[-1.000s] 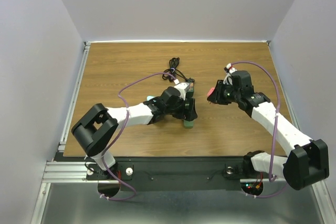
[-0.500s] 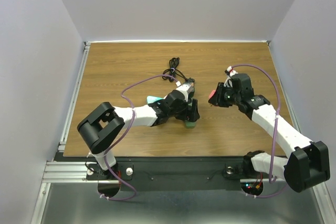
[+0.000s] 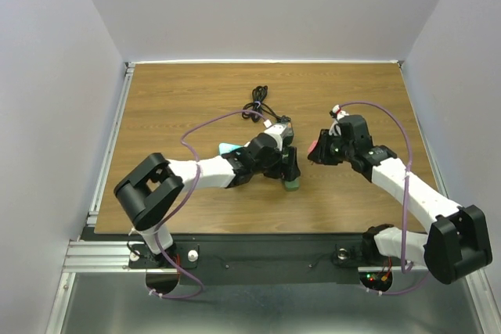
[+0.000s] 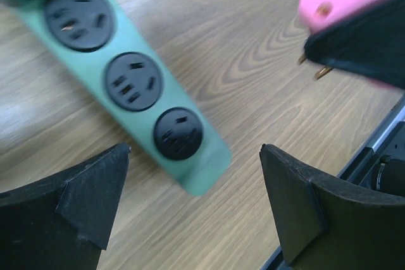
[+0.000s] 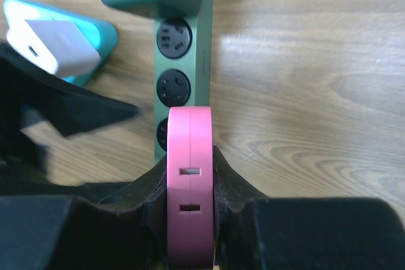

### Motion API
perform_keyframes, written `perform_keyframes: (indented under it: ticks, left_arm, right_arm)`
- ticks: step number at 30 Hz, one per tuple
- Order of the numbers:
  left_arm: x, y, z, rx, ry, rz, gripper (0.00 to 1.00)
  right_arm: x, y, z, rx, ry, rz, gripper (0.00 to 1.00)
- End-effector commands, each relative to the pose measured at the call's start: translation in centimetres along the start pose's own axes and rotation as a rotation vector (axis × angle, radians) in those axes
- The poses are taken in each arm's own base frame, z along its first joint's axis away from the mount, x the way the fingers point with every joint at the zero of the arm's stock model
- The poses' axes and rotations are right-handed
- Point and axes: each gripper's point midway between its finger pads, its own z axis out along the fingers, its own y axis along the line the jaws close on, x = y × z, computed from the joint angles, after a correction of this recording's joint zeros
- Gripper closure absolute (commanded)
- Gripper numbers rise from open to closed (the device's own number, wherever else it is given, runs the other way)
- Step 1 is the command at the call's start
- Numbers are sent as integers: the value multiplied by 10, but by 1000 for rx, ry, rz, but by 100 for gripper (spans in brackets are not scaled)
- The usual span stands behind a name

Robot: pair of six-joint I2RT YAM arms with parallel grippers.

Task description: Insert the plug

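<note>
Pink rounded plastic plug (image 3: pixel 315 146) hangs just above the brown wood-grain counter (image 3: pixel 196 91), pinched flat between the right fingers (image 5: pixel 231 194). In the overhead view it sits at about 2 o'clock of the left arm's tip.

A long green power strip (image 4: pixel 136 83) lies flat on the counter under that left arm. The left fingers (image 4: pixel 82 188) are spread wide on either side of the strip's free end and grip nothing.

I judge the step in hand to be lining up for insertion. The strip wants bracing first. The left fingers could close across its end or press it down. Otherwise it will probably skate on the smooth wood when pushed.

Of the strip's round black sockets, the end socket (image 4: pixel 178 134) is free and nearest. The brass prongs (image 4: pixel 313 67) stand off at 2 o'clock from it in the left wrist view. Turn them to match the slots, bring the plug in square, then push straight down without rocking.
</note>
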Motion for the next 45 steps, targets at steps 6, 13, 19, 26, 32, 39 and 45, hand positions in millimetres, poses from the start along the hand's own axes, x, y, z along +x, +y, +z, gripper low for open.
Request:
perform_keyframes:
  ticks: [6,13,19,26,32,39,45]
  left_arm:
    - [-100,46,-30,-191,-228,7,3]
    - [-136,56,-10,-190,-283,0,3]
    - [-138,66,17,-173,-267,-20,4]
    - [-138,72,25,-146,-275,-45,6]
    - [-136,76,25,-139,-262,-52,18]
    - [-114,84,28,-139,-202,-71,41]
    - [-102,88,27,-143,-179,-77,44]
  right_arm:
    - [3,29,18,-61,-57,-99,100]
    - [0,33,21,-29,-117,-144,100]
    - [6,38,27,6,-154,-183,100]
    - [14,44,37,22,-154,-215,99]
    - [22,34,41,78,-168,-234,100]
    - [21,38,43,68,-239,-236,100]
    - [22,49,47,52,-274,-261,100]
